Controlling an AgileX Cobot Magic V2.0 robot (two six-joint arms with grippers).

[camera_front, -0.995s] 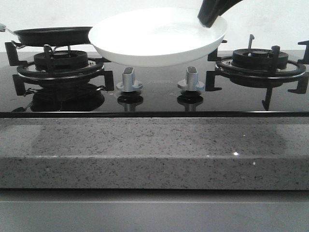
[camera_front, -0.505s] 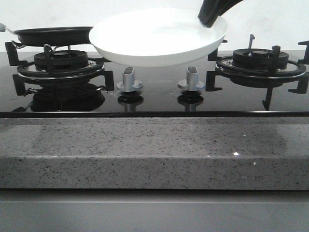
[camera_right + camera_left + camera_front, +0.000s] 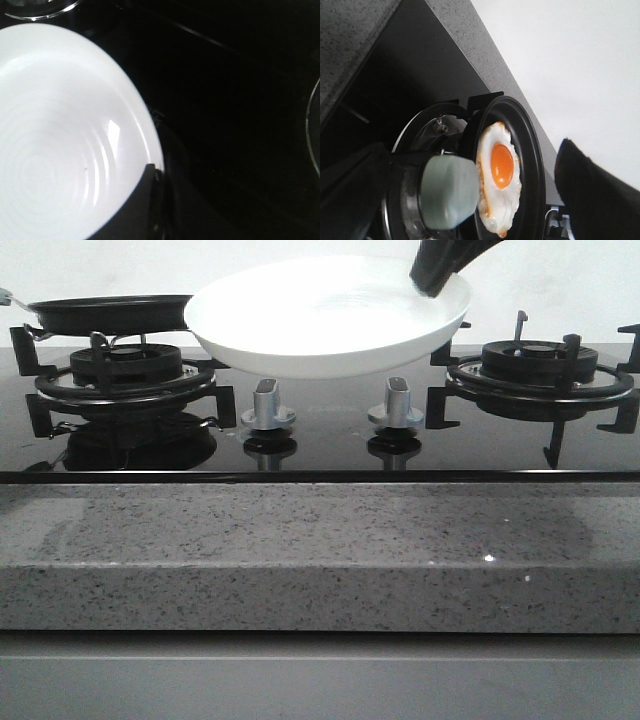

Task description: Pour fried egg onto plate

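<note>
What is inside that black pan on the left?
A fried egg with an orange yolk lies in the black frying pan, as the left wrist view shows. From the front, the pan's rim hides the egg. A pale handle end covers part of the pan's inside.

From the front the fried egg cannot be seen at all, lying hidden below the rim of the frying pan [image 3: 110,312], whose handle runs off the left edge. The right pincer [image 3: 438,278] is cut off by the top edge, so only its dark tip shows on the rim of the plate [image 3: 320,335], and how its jaws stand there is hidden. In the left wrist view the left pincer [image 3: 470,200] is only dark blurred shapes at the edges, its grip hard to make out.
</note>
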